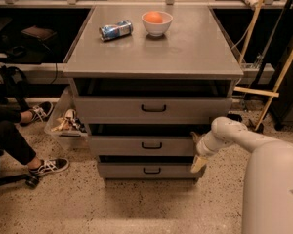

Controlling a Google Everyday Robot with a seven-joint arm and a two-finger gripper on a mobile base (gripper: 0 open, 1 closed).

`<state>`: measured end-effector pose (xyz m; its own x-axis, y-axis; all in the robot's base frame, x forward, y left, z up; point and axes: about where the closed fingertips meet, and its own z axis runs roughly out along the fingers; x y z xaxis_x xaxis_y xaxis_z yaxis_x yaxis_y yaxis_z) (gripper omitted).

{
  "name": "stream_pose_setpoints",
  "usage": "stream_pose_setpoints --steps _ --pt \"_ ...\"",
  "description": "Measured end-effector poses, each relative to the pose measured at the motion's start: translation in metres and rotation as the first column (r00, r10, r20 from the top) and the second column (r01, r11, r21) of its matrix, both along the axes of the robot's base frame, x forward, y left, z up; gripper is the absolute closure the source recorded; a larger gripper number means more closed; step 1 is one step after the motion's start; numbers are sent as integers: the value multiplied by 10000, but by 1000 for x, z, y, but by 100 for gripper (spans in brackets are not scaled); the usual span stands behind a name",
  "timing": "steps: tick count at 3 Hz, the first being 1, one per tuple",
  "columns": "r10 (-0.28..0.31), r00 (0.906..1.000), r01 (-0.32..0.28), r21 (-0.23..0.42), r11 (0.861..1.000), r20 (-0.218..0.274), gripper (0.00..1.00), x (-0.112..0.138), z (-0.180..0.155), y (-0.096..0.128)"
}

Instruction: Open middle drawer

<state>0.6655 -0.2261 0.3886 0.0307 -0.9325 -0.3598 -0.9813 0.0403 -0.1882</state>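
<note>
Approach step: I am holding the end effector (197,151) at the right end of the middle drawer (122,145), below the desk (185,48) front-right corner; it is mostly open; I cannot tell whether the grip is closing. Next calls for catching the drawer's right edge and pulling outward.

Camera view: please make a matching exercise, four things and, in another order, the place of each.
1 middle drawer
2 gripper
3 bowl
4 can

a lying on the cabinet top, left part
b at the right end of the middle drawer's front
c second of three, counted from above
d upright on the cabinet top, back middle

Pairs: 1-c, 2-b, 3-d, 4-a
</note>
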Motion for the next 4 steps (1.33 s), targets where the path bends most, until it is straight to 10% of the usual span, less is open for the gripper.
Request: stream_pose_setpoints --steps 4 --pt "1 10000 -1 0 10000 0 100 1 16 -2"
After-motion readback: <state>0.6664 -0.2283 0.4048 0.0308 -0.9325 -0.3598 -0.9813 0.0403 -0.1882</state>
